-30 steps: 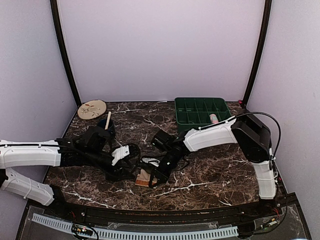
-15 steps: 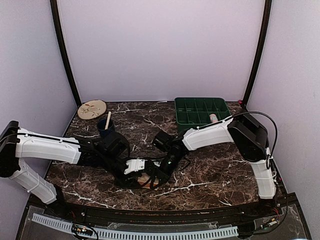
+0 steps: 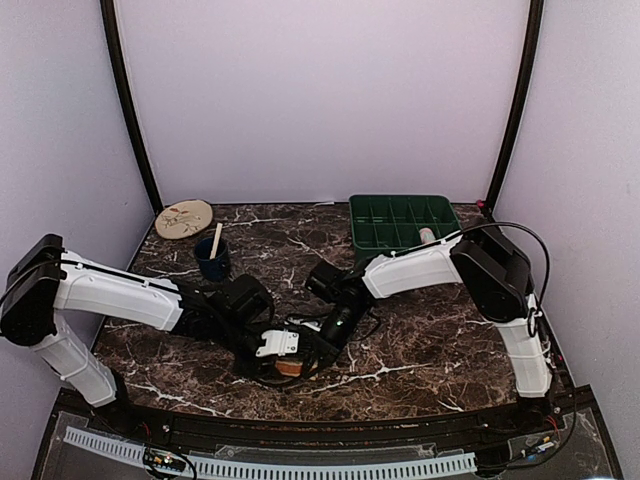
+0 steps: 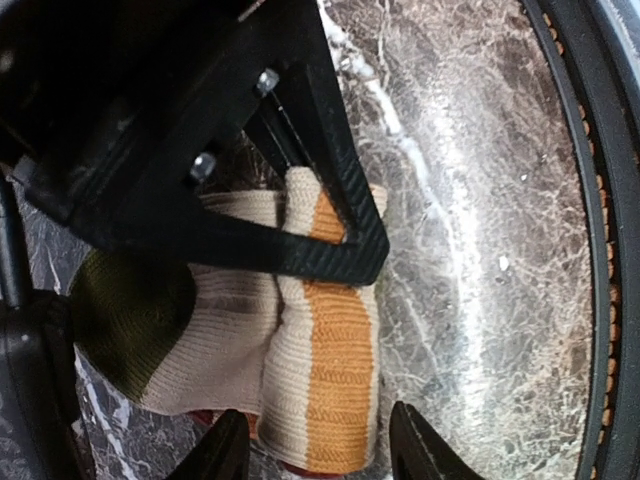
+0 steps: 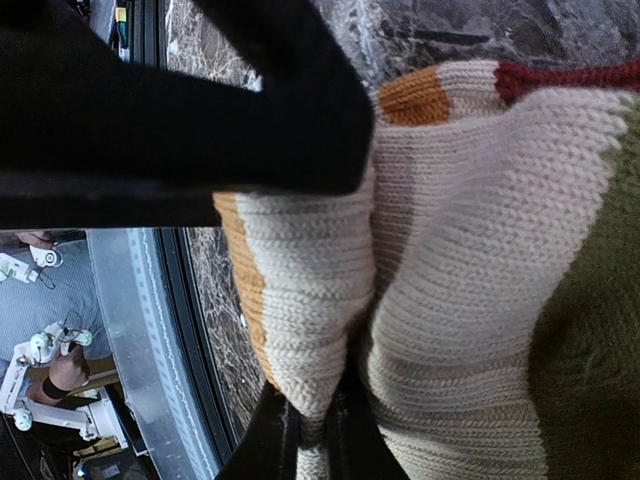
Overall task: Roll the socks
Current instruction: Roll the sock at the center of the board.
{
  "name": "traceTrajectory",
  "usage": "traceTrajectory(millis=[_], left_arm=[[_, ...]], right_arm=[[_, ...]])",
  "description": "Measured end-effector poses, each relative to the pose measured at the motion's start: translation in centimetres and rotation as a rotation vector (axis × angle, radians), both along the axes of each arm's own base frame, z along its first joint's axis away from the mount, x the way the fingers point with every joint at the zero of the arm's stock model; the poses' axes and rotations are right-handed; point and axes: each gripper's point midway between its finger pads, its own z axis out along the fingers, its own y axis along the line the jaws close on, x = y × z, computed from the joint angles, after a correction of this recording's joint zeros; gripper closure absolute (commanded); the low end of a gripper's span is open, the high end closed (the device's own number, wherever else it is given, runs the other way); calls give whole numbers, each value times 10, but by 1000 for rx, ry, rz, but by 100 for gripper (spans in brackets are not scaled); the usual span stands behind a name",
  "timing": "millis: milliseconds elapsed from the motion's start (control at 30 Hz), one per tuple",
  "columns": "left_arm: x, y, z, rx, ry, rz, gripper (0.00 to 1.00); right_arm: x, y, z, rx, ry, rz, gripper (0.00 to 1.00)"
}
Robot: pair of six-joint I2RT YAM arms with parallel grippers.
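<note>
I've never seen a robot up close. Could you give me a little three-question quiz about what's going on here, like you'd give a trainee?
1. True or false: the green tray stands on the robot's left side.
2. Fill in: a pale ___ stands in the dark cup.
3. What is the right hand pinching? A the dark cup; B the striped sock; C the green tray.
Key: 1 false, it is on the right side; 2 stick; 3 B.
</note>
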Motion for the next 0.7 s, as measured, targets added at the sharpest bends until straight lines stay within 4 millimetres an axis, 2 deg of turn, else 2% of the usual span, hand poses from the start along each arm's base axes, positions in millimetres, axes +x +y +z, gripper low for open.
traceTrajectory(millis=[300,700], left_arm=[[9,-6,-8,32,-24,-20,53],[5,-12,-12,60,28,-52,76]], right_arm=[[0,0,0,0,27,5,100],[2,-1,0,-9,39,2,100]])
